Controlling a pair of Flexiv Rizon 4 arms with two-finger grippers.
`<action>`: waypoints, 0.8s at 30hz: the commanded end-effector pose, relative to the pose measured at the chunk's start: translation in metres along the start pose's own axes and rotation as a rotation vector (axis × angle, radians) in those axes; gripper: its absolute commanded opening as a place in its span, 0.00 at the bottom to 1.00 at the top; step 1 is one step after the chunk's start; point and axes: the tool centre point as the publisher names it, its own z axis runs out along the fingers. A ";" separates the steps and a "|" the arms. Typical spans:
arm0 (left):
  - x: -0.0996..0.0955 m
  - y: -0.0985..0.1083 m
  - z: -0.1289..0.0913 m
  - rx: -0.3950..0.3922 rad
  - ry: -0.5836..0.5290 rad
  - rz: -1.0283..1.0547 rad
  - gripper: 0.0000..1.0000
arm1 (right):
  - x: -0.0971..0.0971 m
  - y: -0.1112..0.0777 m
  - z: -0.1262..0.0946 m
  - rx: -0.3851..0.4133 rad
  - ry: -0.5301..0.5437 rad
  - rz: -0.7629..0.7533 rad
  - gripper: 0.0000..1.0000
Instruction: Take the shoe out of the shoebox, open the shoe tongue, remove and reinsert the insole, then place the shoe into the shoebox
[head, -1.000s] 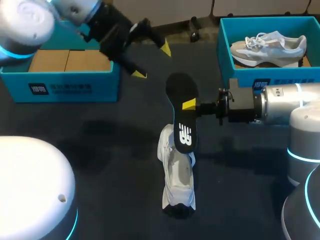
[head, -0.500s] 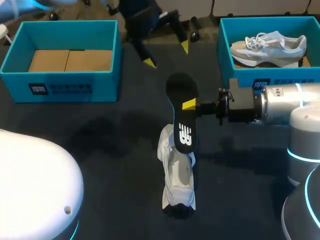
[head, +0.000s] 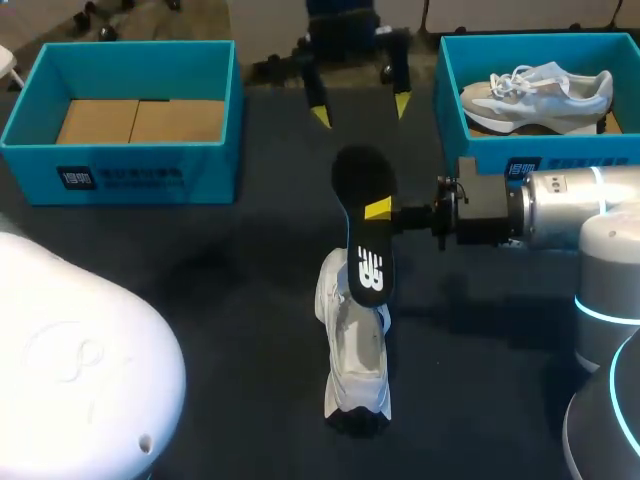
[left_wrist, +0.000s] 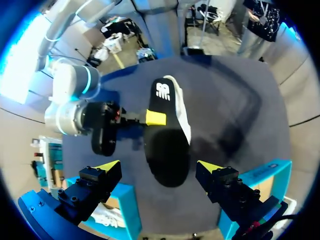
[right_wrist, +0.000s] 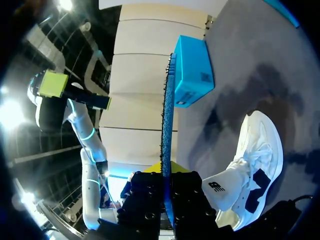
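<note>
Right hand (head: 378, 210) pinching thin black insole (head: 362, 175), perhaps foam

Soft, even light falls from overhead in the head view. The dark matte table cloth (head: 200, 300) throws back no glare and carries only faint, wide shadows beside the white mesh shoe (head: 355, 370) and below the silver right arm (head: 560, 210). The glossy white arm housing (head: 70, 370) nearest the camera is bright, nearly washed out, and out of focus. The left gripper (head: 361, 108) looks smeared. In the right wrist view hard lamps flare beside the edge-on black insole (right_wrist: 167, 125), and darker shadow patches lie near the shoe. In the left wrist view a blown-out white patch glares beyond the right arm, and straight lines bow towards the rim.
</note>
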 end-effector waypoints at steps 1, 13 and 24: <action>-0.004 0.000 0.000 -0.025 0.273 0.000 1.00 | 0.000 0.000 0.002 0.001 -0.003 0.000 0.00; 0.018 0.000 -0.011 -0.145 -0.050 -0.056 1.00 | 0.000 0.000 0.002 0.001 -0.003 0.000 0.00; 0.040 -0.014 -0.007 -0.157 -0.679 -0.080 1.00 | 0.000 0.000 0.002 0.001 -0.003 0.000 0.00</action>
